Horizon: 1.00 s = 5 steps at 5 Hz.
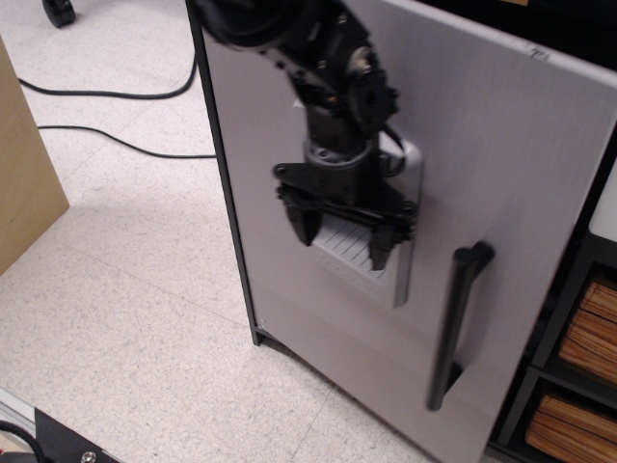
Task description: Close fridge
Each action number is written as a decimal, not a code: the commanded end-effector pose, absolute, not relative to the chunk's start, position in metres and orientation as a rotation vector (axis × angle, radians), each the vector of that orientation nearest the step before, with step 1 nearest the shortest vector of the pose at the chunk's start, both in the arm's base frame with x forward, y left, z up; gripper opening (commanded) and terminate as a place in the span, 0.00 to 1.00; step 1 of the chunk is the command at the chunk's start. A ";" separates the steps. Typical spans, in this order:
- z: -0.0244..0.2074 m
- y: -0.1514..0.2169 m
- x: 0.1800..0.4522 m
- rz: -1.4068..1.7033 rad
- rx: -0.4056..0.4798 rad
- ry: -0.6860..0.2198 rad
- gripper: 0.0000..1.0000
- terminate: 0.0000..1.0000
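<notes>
The fridge's light grey door (521,164) fills the right of the view, swung most of the way toward the dark cabinet; only a thin dark strip of interior shows at the top right. Its black bar handle (455,323) stands at lower right. My black gripper (339,236) reaches down from the top and sits against the recessed dispenser panel (371,256), fingers (302,224) spread open, holding nothing. The arm hides the panel's upper part.
Black cables (106,95) run over the speckled floor at the upper left. A brown cardboard panel (24,183) stands at the left edge. A grey shelf unit with wood-grain boxes (583,338) stands at the right, beside the door.
</notes>
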<state>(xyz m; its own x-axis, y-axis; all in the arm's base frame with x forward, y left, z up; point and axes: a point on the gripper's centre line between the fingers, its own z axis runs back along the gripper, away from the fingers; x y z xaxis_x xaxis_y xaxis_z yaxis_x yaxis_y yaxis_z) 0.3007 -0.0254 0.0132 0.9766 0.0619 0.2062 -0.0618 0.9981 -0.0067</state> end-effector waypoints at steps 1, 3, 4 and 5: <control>0.027 -0.036 0.331 0.074 -0.011 -0.262 1.00 0.00; 0.027 -0.038 0.345 0.086 -0.015 -0.283 1.00 0.00; 0.029 -0.038 0.348 0.081 -0.013 -0.290 1.00 0.00; 0.043 -0.033 0.323 0.034 -0.011 -0.274 1.00 0.00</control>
<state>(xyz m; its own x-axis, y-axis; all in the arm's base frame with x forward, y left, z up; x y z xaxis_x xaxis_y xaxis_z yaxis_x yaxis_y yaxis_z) 0.3135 -0.0350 0.0236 0.9768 0.0382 0.2108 -0.0361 0.9993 -0.0138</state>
